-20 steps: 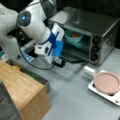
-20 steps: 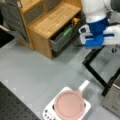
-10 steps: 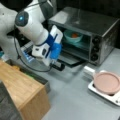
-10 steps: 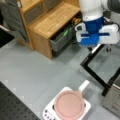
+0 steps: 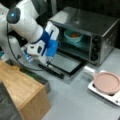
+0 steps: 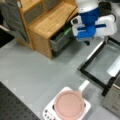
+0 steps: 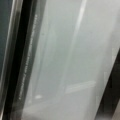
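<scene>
Left to right in a front view: wooden cabinet (image 5: pixel 23 93), then our gripper (image 5: pixel 50 60) low over the oven door (image 5: pixel 65 64), which lies folded flat, so the cavity stands exposed. The claw is wide apart. A teal bowl (image 5: pixel 73 36) sits inside the toaster oven (image 5: pixel 100 32). Far right, a pink pan (image 5: pixel 107 82) rests on a white burner (image 5: pixel 113 98).

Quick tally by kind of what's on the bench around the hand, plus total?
Toaster oven, door open flat under the hand: 1
Teal bowl inside the oven: 1
Pink pan: 1
White burner under the pan: 1
Wooden cabinet: 1
Total: 5
</scene>
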